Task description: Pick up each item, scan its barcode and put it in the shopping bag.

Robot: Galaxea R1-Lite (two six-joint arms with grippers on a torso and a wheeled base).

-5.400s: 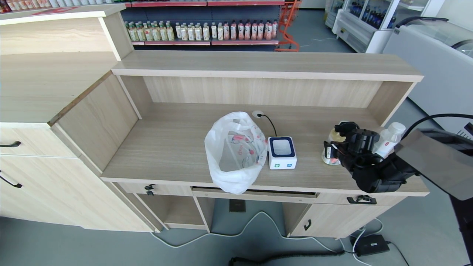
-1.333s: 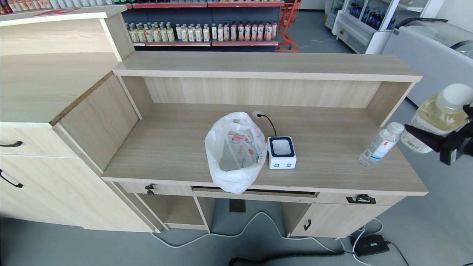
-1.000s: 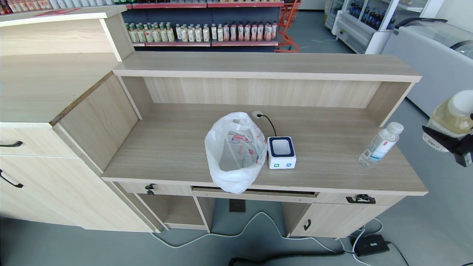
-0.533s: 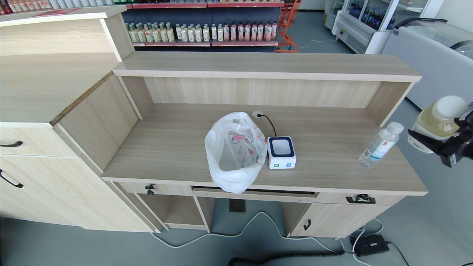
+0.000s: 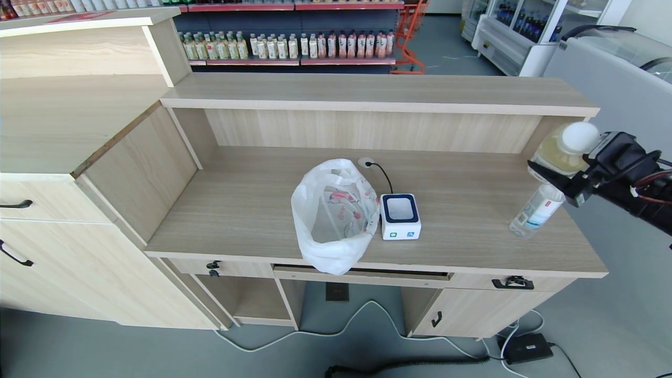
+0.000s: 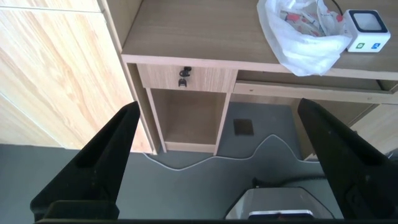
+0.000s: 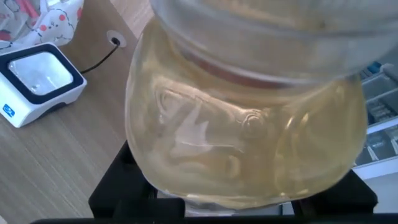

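- Step in hand: carrying an item to be scanned. The right gripper [image 5: 557, 177] pinches the yellow bottle [image 5: 563, 149] by its body, in the air over the right end of the counter [image 5: 472, 231], white cap towards the head camera.
- That bottle hangs just above the clear bottle [image 5: 536, 212], which stands upright on the counter near the right edge (the gripper covers its cap in the head view).
- The scanner [image 5: 400, 216] sits mid-counter with its window facing up, just beside the open bag [image 5: 333, 215] and well apart from the held bottle.
- The left gripper [image 6: 227, 162] is spread wide and holds nothing, held up in front of the counter, well above the table top.
- Next move, as I judge it: swing the yellow bottle left to a spot over the scanner window and turn the label so the barcode faces down; where the barcode lies on the label I cannot tell.
- After that it goes into the bag, whose mouth gapes upward; the clear bottle is not yet scanned.
- Risk: knocking the clear bottle over on the way out.
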